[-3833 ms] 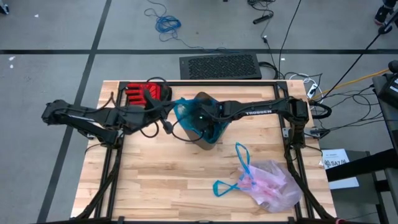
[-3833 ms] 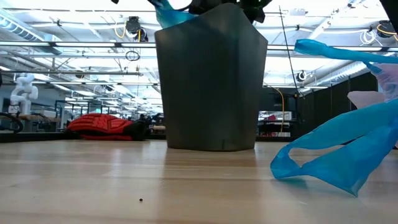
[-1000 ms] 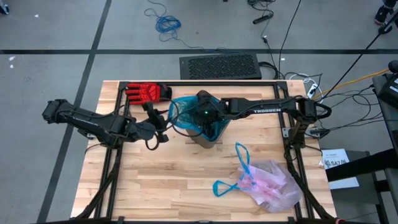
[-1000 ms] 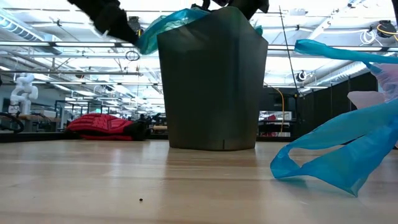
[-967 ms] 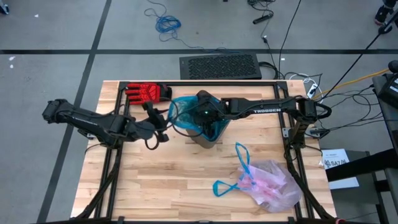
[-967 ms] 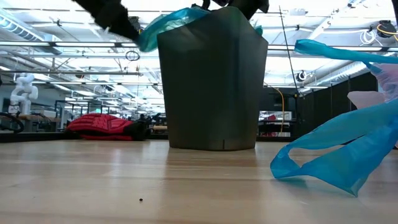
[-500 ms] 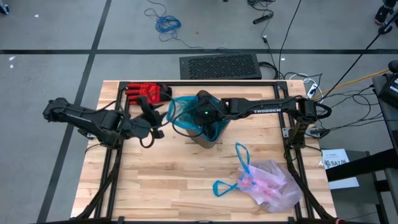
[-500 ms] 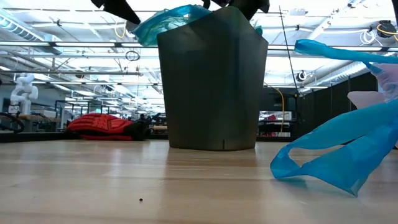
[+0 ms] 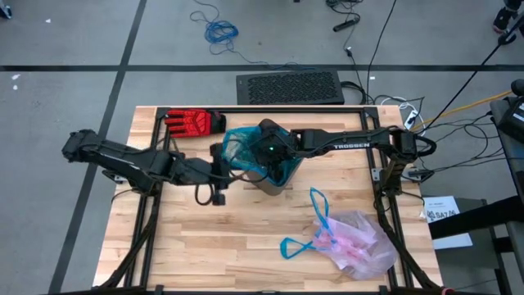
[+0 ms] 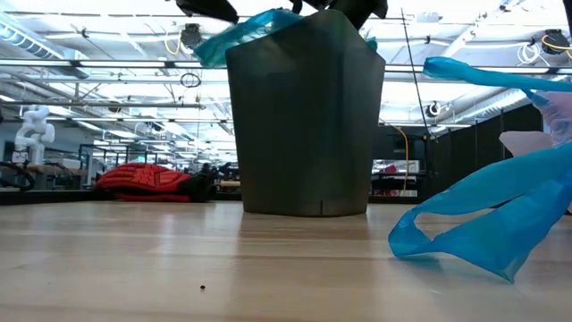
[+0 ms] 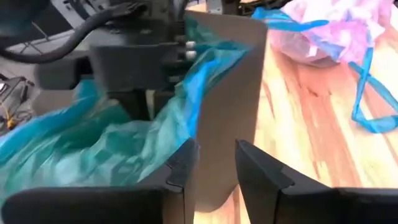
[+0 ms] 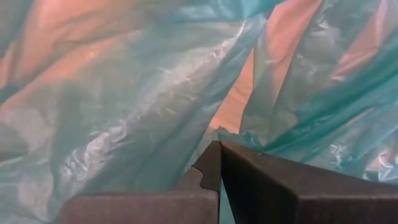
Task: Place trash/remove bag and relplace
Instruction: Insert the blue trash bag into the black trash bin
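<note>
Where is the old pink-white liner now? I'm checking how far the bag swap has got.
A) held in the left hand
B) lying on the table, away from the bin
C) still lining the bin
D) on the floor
B: the pink-white liner lies on the table apart from the bin, whose rim carries a teal bag.

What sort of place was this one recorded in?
Probably a robotics lab or workshop: a wooden table on a grey floor strewn with cables, and, in the low view, a large hall with ceiling strip lights and another white robot.
</note>
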Controlling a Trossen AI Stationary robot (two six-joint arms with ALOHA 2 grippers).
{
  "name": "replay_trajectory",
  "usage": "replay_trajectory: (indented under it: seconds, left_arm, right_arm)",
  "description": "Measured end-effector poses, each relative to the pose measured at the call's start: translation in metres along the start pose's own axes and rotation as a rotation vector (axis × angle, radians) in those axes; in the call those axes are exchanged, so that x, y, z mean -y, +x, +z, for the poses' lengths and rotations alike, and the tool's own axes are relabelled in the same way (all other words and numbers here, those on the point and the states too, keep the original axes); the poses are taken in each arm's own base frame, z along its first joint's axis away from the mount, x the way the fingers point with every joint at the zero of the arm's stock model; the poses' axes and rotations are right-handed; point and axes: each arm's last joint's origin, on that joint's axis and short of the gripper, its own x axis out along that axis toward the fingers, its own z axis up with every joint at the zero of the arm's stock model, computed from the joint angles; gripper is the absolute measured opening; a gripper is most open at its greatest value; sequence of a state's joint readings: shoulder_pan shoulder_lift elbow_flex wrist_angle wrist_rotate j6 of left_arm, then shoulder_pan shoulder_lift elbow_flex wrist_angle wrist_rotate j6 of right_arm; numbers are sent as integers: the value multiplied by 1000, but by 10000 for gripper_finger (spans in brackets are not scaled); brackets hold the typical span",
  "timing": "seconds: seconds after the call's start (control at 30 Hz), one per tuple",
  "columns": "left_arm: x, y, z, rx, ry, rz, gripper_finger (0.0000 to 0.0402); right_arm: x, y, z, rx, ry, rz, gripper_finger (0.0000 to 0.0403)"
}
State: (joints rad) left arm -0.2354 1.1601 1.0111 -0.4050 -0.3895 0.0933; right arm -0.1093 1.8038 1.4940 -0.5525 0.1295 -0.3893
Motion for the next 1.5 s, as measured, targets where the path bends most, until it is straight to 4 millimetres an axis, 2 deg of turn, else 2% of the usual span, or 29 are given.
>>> replay_trajectory:
  seconds: [0.23, 0.47, 0.57, 0.73, 0.93, 1.07, 1.2, 1.43, 1.5]
  left_arm:
    - [4, 16, -3, -51, 43, 107, 99]
    - [3, -2, 14, 11, 129, 152, 99]
    - [6, -5, 16, 18, 183, 147, 103]
    - [11, 6, 10, -54, 249, 140, 137]
    - [10, 16, 7, -100, 260, 246, 193]
    - [12, 24, 4, -125, 267, 248, 201]
    - [20, 30, 2, -134, 290, 202, 161]
    - [35, 33, 0, -131, 261, 116, 17]
    - [36, 35, -1, -134, 236, 103, 9]
  right_arm:
    - [0, 0, 0, -3, -15, 0, 0]
    - [0, 0, 0, -3, -23, 1, 0]
    - [0, 0, 0, -3, -23, 1, 0]
    - [0, 0, 0, -5, -22, 2, 0]
    - [0, 0, -1, -8, -20, 3, 0]
    - [0, 0, -1, -8, -20, 3, 0]
    - [2, 0, -2, -11, -20, 0, 0]
    - [14, 2, -6, -16, 11, -21, 0]
    - [15, 2, -7, -17, 15, -24, 0]
